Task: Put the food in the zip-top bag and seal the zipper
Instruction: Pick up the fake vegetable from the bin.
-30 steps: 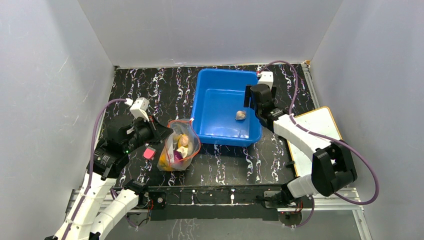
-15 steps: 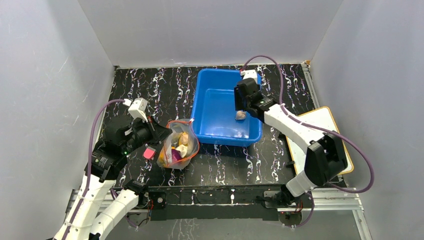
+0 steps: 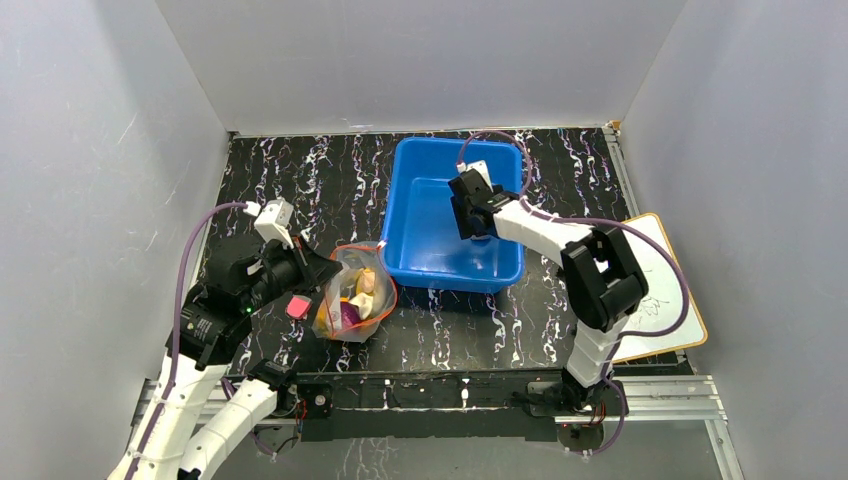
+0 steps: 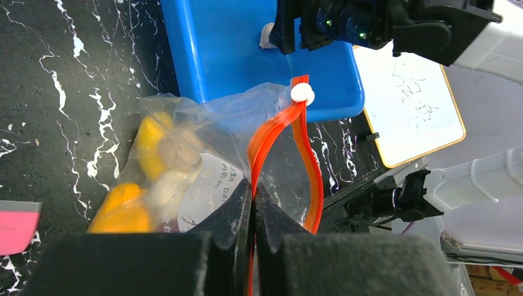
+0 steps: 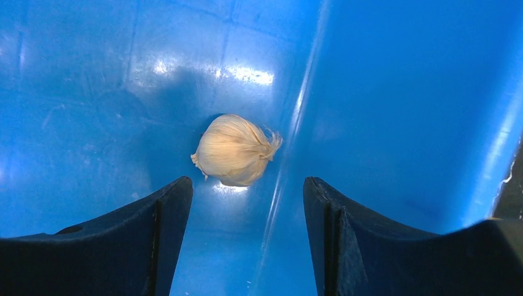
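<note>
The blue bin sits on the black marbled table. Every place below is given from that bin. Just off its near-left corner, the zip-top bag lies with its mouth turned towards the bin. In the left wrist view the far end of the bag reaches the bin's outer wall. The left gripper is on the side of the bag away from the bin, its jaws pressed together on one band of the red-orange zipper. The other band bows outward, so the mouth gapes. The white slider sits at the end of the strip nearest the bin. Food already lies inside the bag: yellow and orange pieces and a beige lump, with a purple piece showing from above. One item is inside the bin, a white bulb with ribbed, papery skin, resting on the floor against the foot of a wall. The right gripper is lowered into the bin, its jaws spread wide and empty, with the bulb just beyond the gap between the fingertips. The pictures do not show whether the fingers touch the bin floor. A small pink block lies on the table on the far side of the bag from the bin. A whiteboard lies to the bin's right, well apart.
</note>
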`<action>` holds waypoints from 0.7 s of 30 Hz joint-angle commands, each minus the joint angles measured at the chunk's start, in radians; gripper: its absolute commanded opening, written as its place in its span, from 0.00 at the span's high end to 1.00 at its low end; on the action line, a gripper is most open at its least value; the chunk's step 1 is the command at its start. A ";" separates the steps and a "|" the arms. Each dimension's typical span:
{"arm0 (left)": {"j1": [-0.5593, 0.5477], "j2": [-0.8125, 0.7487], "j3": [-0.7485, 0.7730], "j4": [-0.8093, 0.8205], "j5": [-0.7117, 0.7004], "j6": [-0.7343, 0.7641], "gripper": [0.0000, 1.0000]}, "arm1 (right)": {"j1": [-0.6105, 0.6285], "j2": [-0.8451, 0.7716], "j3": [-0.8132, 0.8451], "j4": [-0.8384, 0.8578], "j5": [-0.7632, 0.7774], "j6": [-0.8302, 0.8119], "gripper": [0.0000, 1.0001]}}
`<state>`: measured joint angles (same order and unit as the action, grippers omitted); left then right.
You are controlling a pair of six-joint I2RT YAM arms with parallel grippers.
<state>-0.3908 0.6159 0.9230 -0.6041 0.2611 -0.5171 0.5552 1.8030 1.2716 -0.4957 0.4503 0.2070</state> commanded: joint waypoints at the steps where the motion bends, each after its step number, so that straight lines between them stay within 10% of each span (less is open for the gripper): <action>1: -0.004 -0.018 0.042 0.011 -0.003 0.006 1.00 | -0.003 0.041 0.049 0.040 0.018 -0.024 0.35; 9: -0.003 -0.012 0.051 0.009 -0.008 0.011 1.00 | -0.003 0.109 0.035 0.092 0.040 -0.034 0.32; 21: -0.003 -0.007 0.055 0.007 -0.007 0.011 1.00 | -0.006 0.116 -0.004 0.186 0.021 -0.068 0.60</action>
<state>-0.3908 0.6121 0.9241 -0.6102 0.2501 -0.5159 0.5541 1.9251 1.2724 -0.3840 0.4644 0.1547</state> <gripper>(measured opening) 0.009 0.455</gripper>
